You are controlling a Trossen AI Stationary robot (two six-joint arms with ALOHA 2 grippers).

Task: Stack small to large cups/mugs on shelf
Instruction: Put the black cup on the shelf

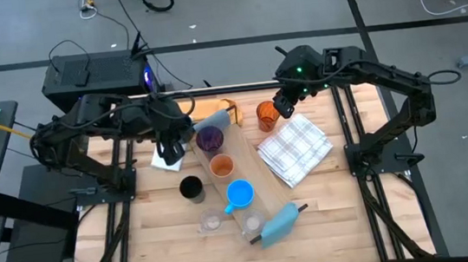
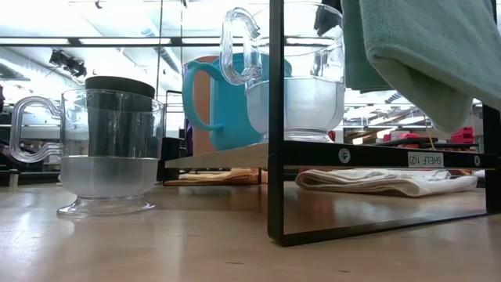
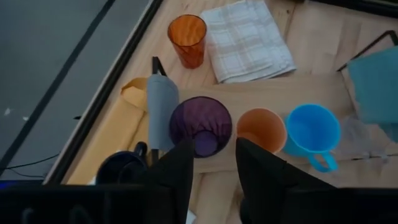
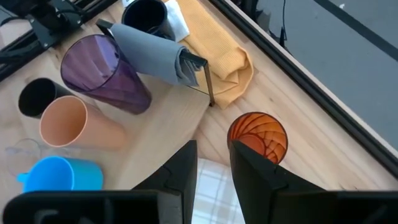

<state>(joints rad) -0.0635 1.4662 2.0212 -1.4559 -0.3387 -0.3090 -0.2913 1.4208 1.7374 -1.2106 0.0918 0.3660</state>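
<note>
The shelf (image 1: 263, 199) lies slantwise on the table. On it stand a purple tumbler (image 3: 200, 122), an orange cup (image 3: 261, 129), a bright blue mug (image 3: 313, 129) and a clear glass (image 2: 290, 78). A black cup (image 1: 190, 188) and a second clear glass (image 1: 211, 223) stand on the table beside it. A dark navy mug (image 3: 121, 168) sits below my left gripper (image 3: 214, 146), which hovers open above the shelf's far end. Another orange cup (image 4: 257, 137) stands upright on the table. My right gripper (image 4: 212, 146) hangs open above and beside it, holding nothing.
A white checked cloth (image 1: 295, 148) lies right of the shelf. A yellow cloth (image 4: 217, 56) is at the far edge, and a white cloth (image 1: 166, 162) lies under the left arm. Blue-grey cloths (image 1: 280, 222) hang on both shelf ends. The near table part is bare wood.
</note>
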